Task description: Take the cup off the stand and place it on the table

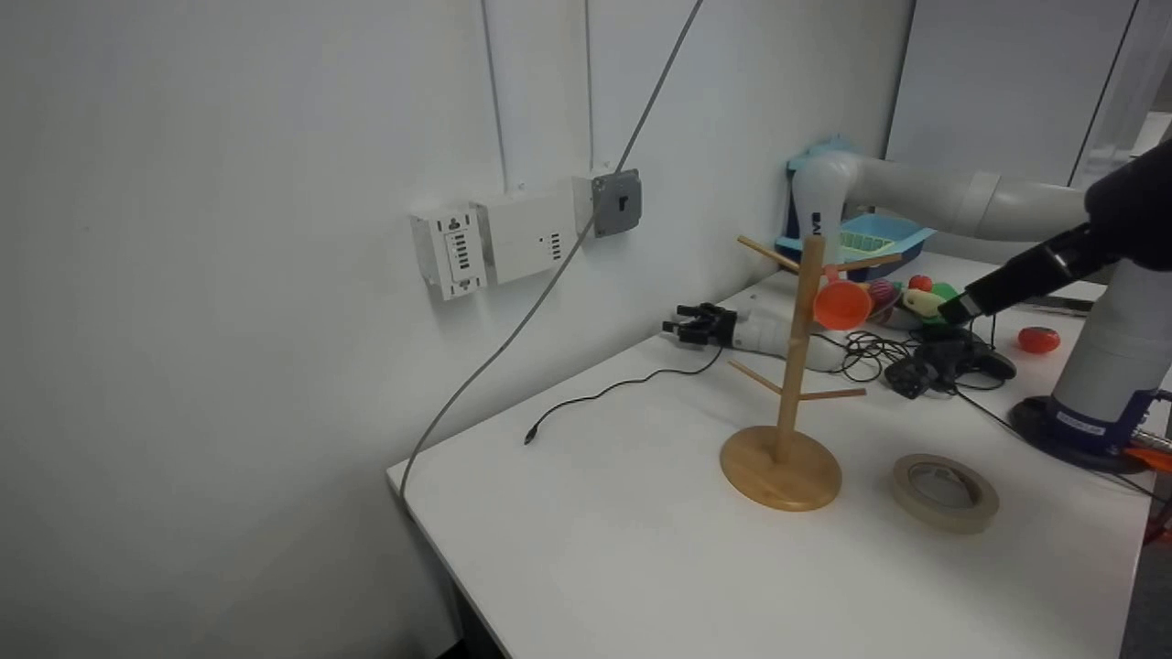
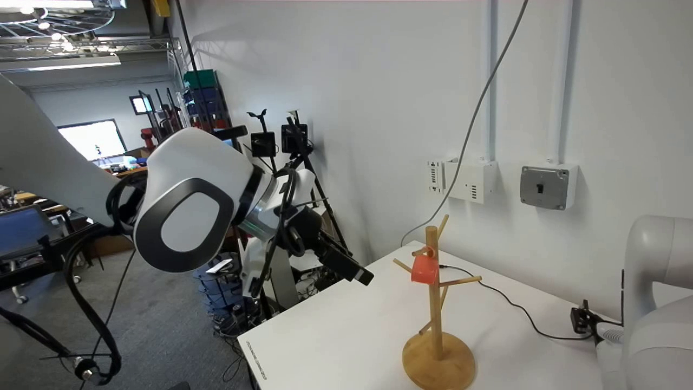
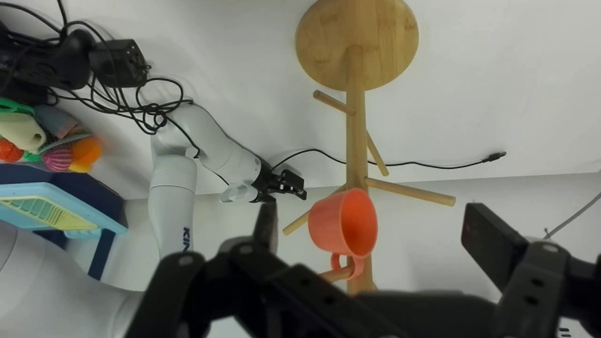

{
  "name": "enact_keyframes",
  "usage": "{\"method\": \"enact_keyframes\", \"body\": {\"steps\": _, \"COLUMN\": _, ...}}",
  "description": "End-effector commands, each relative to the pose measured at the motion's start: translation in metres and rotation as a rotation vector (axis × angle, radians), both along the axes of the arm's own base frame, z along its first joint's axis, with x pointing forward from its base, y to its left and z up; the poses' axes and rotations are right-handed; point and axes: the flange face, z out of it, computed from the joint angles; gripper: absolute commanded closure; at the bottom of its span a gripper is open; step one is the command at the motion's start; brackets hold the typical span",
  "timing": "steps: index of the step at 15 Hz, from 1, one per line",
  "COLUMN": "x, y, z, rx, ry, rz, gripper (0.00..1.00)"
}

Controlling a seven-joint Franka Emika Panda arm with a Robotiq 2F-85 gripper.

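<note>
Gripper [image 3: 374,224] spread, cup [image 3: 328,224] hanging, another arm [image 3: 172,206] lettered "KIN"

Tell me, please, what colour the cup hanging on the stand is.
The cup is orange-red; it shows best in the wrist view.

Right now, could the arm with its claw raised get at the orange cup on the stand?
Probably yes, by moving closer. In the wrist view, its gripper is open and nothing shows in front of the cup. Nearby pegs of the stand might crowd the fingers.

pale wall [image 2: 379,81] — grey floor [image 2: 157,319] (bright ceiling light [image 2: 46,4])
</note>
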Motion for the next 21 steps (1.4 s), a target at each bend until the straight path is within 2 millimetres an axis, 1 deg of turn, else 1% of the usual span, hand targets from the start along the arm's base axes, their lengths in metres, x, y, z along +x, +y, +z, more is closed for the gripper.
{"method": "enact_keyframes", "body": {"steps": 1, "x": 0.006, "y": -0.006, "z": 0.006, "rx": -0.016, "ry": -0.051, "rz": -0.039, "gripper": 0.0}}
{"method": "enact_keyframes", "body": {"steps": 5, "x": 0.013, "y": 0.0, "z": 0.001, "rx": -0.017, "ry": -0.083, "rz": -0.051, "gripper": 0.0}}
{"method": "enact_keyframes", "body": {"steps": 11, "x": 0.031, "y": 0.013, "z": -0.005, "rx": -0.008, "ry": -0.127, "rz": -0.056, "gripper": 0.0}}
{"method": "enact_keyframes", "body": {"steps": 14, "x": 0.036, "y": 0.012, "z": -0.014, "rx": -0.014, "ry": -0.124, "rz": -0.073, "gripper": 0.0}}
{"method": "enact_keyframes", "body": {"steps": 21, "x": 0.044, "y": 0.018, "z": -0.04, "rx": -0.041, "ry": -0.103, "rz": -0.085, "gripper": 0.0}}
